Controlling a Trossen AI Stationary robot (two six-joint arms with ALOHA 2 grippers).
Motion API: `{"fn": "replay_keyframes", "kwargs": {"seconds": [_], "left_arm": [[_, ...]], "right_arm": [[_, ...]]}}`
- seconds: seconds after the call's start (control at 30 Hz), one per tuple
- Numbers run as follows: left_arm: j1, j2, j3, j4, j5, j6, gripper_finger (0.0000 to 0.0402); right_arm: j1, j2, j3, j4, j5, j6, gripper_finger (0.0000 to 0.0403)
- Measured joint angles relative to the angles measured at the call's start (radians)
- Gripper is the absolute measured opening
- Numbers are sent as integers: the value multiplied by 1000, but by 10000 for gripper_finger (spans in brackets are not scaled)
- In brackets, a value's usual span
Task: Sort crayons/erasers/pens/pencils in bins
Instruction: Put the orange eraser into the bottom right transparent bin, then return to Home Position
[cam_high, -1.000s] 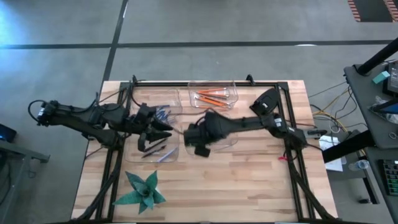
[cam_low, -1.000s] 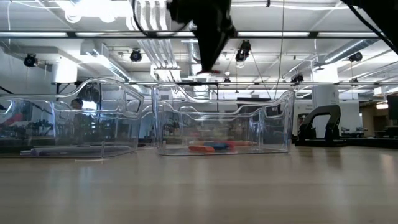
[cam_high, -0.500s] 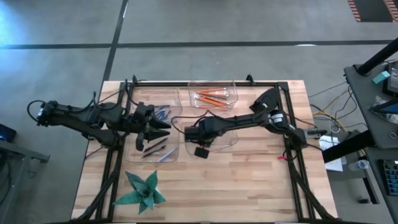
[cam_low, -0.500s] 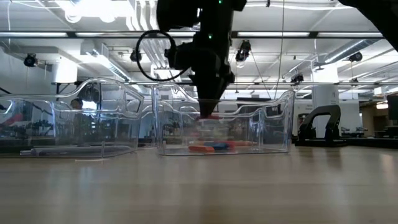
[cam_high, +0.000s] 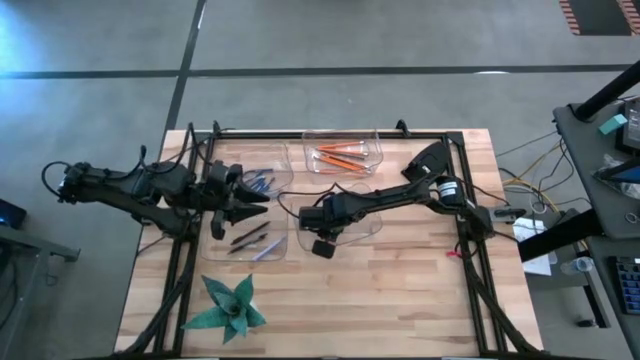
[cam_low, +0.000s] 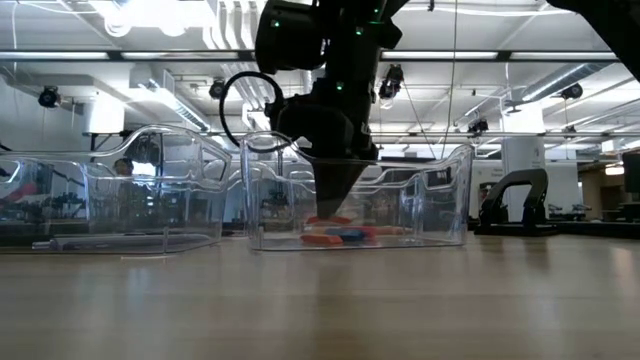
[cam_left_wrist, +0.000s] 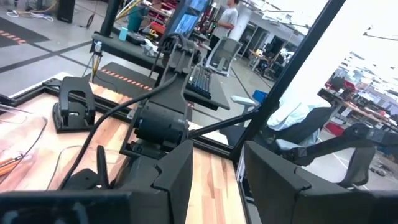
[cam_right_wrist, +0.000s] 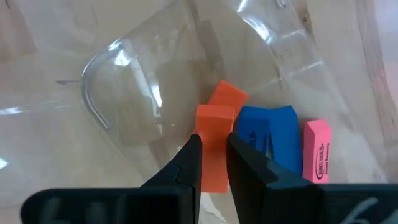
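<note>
Erasers are the item in hand. Right jaws (cam_right_wrist: 214, 163) are lowered inside a clear bin (cam_high: 372, 226) near the middle of the tabletop (cam_high: 420, 300), tips pointing down at its floor. Between the tips sits an orange eraser (cam_right_wrist: 213, 146), pinched across its narrow width, so the jaws stand narrow and closed on it. Holding it by the thin sides seems meant to keep the block upright for a clean drop.

Just beside the right jaws, on the bin floor, lie a blue eraser (cam_right_wrist: 268, 134) and a pink eraser (cam_right_wrist: 315, 151); a second orange block (cam_right_wrist: 225, 96) lies just beyond the tips. Low view confirms the right jaws (cam_low: 335, 190) reach down inside the bin walls, with coloured blocks (cam_low: 340, 236) beneath.

Judgement: this bin collects erasers, and the held one is at or near release height.

Left jaws (cam_high: 252, 202) hover over the two bins on their own side, tips apart and holding nothing. Beneath and just ahead of them lie the pens (cam_high: 247, 237) in one bin and blue crayons (cam_high: 262, 182) in the other. Pencils (cam_high: 342, 155) rest in the far bin, well apart from both jaws.

A green leafy plant (cam_high: 230, 305) sits on the tabletop, outside every bin.
</note>
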Motion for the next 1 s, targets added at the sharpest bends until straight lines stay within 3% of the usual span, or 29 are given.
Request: {"fn": "replay_keyframes", "kwargs": {"seconds": [0.23, 0.6, 0.77, 1.0], "left_arm": [[0, 3, 0, -1, -5, 0, 130], [0, 11, -1, 2, -54, -5, 130], [0, 9, 9, 2, -64, -7, 130], [0, -52, 19, 4, -65, 27, 130]], "right_arm": [[-4, -1, 0, 3, 1, 87, 65], [-15, -1, -1, -10, 4, 118, 157], [-15, -20, 7, -56, 7, 47, 176], [-16, -179, -35, -60, 8, -90, 176]]}}
